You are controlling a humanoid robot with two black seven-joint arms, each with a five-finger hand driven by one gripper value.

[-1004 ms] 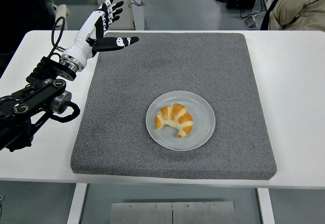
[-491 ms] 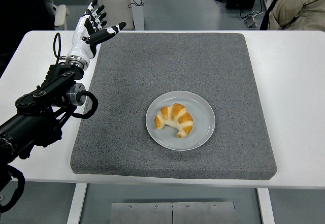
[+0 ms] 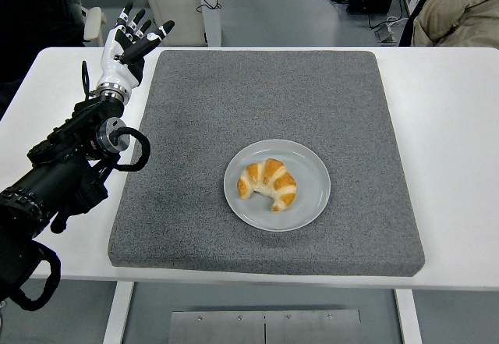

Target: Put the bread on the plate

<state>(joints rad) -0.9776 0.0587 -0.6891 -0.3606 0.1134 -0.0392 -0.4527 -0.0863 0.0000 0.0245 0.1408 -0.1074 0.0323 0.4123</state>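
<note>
White table, grey mat (image 3: 265, 102) across it, and right at centre frame we have the plate (image 3: 312, 196) with the bread (image 3: 268, 183) sitting squarely on it, a croissant, curled and resting inside the rim. That is where the task wants it, so by our reading the placing is done.

Now to what has changed. Over the last second the left hand (image 3: 129, 44) has swung away from the mat's upper left corner, where its fingers were stretched out over the grey edge. We now see it in the upper left of the frame, over bare table beside the mat, raised upright with fingers (image 3: 160, 30) spread and nothing in them. The forearm has pulled in along the left edge too.

Bread and plate have not budged through any of this. We take that as a retreat: the arm clearing out, well apart from the plate, with no grasp left to make. No right arm in view. A person shows at the upper right.
</note>
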